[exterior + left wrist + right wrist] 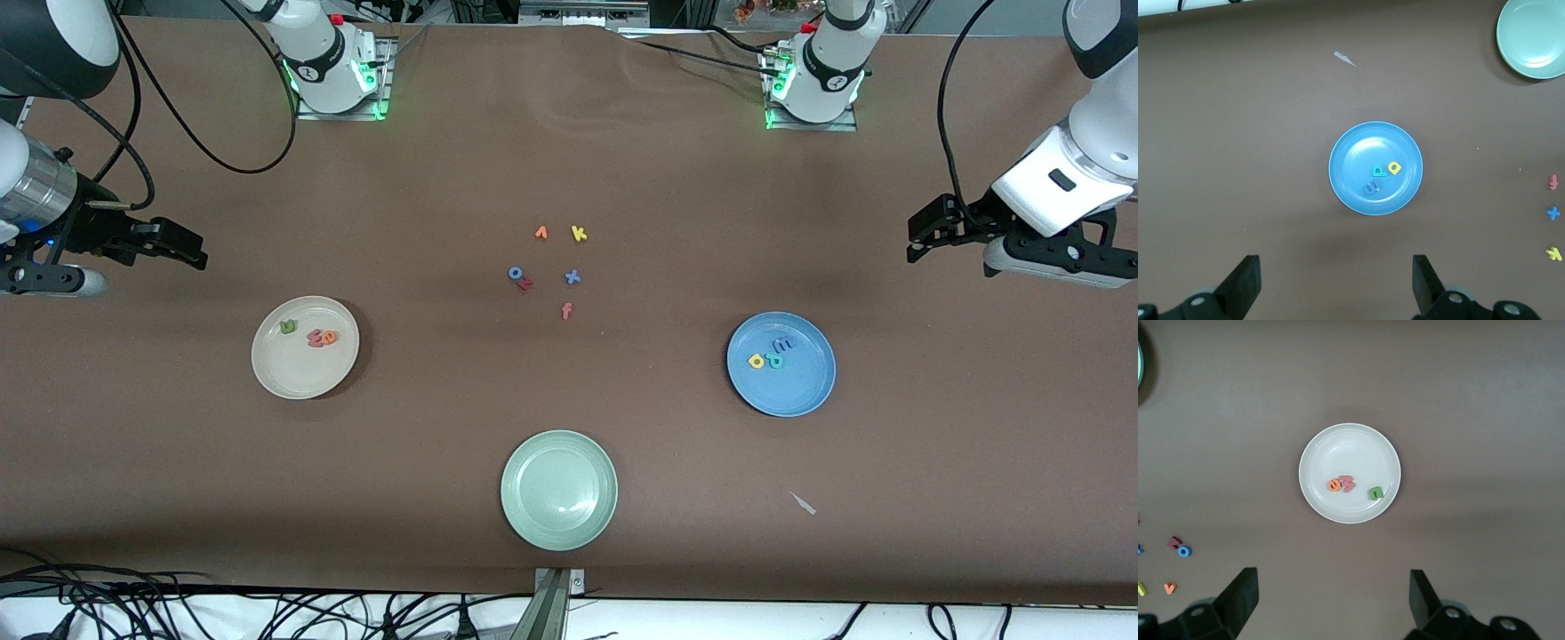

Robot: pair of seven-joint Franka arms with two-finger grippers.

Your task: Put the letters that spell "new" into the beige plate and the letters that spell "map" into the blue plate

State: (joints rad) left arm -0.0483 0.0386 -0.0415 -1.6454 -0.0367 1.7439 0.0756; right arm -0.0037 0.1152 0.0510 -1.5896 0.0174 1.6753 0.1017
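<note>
Hovering spread and empty, each pincer (191,253) (925,238) stands well apart from its filled plate (267,369) (805,400).

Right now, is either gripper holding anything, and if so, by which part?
Nothing is held. The left gripper hangs open over bare table beside the blue plate, and the right gripper hangs open beside the beige plate.
</note>
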